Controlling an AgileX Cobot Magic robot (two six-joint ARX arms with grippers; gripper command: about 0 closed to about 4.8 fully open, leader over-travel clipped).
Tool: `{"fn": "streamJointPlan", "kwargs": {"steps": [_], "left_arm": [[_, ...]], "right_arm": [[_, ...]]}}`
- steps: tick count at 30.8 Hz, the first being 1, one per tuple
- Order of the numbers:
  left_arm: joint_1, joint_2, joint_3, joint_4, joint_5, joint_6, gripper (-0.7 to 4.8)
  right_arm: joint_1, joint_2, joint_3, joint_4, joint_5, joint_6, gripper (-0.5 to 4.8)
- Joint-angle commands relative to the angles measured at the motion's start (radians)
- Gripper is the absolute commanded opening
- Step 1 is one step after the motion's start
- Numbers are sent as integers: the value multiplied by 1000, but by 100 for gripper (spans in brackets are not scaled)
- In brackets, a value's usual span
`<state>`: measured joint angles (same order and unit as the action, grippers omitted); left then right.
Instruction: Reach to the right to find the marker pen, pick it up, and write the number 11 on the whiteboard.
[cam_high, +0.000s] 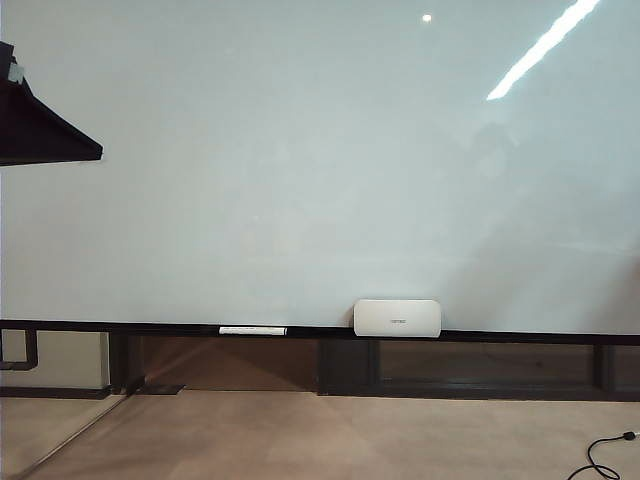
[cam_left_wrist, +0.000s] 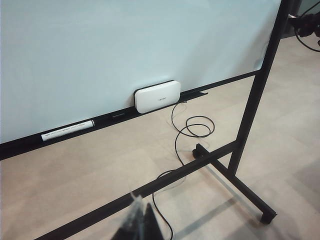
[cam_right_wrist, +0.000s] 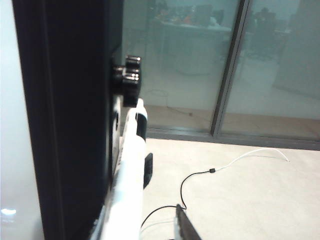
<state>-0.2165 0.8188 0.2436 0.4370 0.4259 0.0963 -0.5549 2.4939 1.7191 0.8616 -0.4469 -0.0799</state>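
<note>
The whiteboard fills the exterior view, glossy and bare of writing, with a dark lower rail. The right wrist view looks along the board's dark side frame. There the marker pen, whitish with a dark band near its tip, lies along the frame between the jaws of my right gripper. It sits toward the frame side. The jaws stand open, and floor shows between the pen and the dark far finger. My left gripper hangs shut above the floor in front of the board's stand.
A white marker with a black end and a white rounded box rest on the rail. A dark part of the left arm juts in at upper left. Stand legs and cables cross the floor. A knob sticks out of the frame.
</note>
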Motion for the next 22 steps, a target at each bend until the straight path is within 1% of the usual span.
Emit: {"fn": "streamJointPlan", "kwargs": {"steps": [1, 14, 17, 22], "left_arm": [[-1, -2, 6, 14, 4, -2, -6], [-1, -2, 6, 13, 4, -3, -6], [-1, -2, 6, 13, 4, -3, -6], [-1, -2, 6, 13, 3, -3, -6]], "right_arm": [[1, -3, 4, 9, -4, 0, 189], [2, -3, 4, 10, -5, 0, 189], [2, -3, 4, 11, -31, 1, 189], [2, -3, 4, 10, -34, 1, 189]]}}
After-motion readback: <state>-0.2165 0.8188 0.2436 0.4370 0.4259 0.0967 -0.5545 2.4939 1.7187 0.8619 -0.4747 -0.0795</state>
